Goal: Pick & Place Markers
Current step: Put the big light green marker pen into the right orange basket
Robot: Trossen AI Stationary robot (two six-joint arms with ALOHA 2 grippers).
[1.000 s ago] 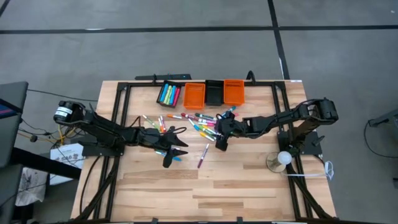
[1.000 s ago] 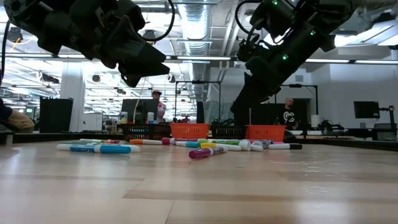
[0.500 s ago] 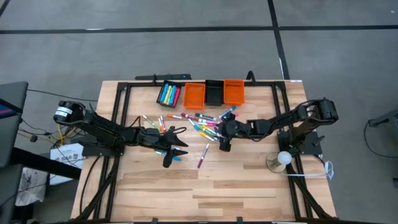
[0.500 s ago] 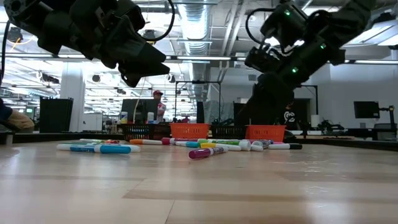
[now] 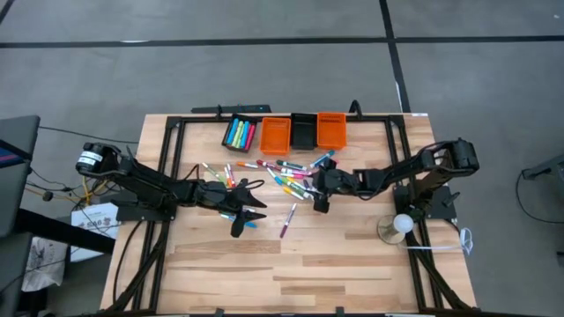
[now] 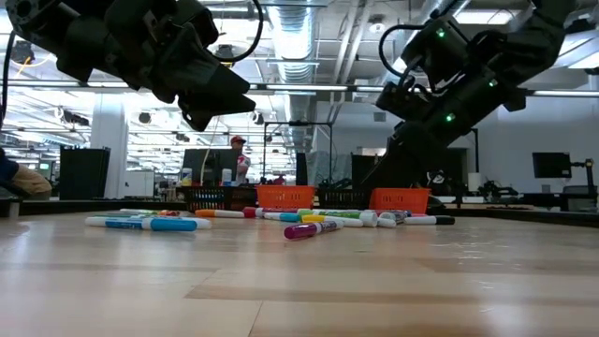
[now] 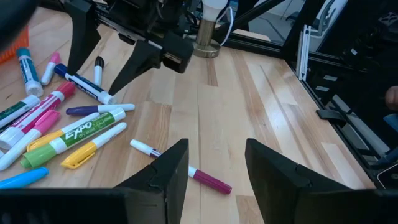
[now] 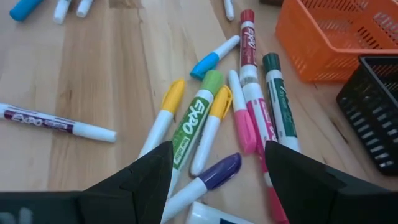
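Wooden table [image 5: 352, 255]: right claw [image 8: 214, 158] wide open, empty.

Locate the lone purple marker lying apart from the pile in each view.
High view: the purple marker lies alone on bare wood, just in front of the marker pile.
Low view: near the centre, closer to the camera than the pile.
Left wrist view: just past that arm's fingers.
Right wrist view: probably the white-capped one lying away from the pile.
Shared landmark: the marker pile.
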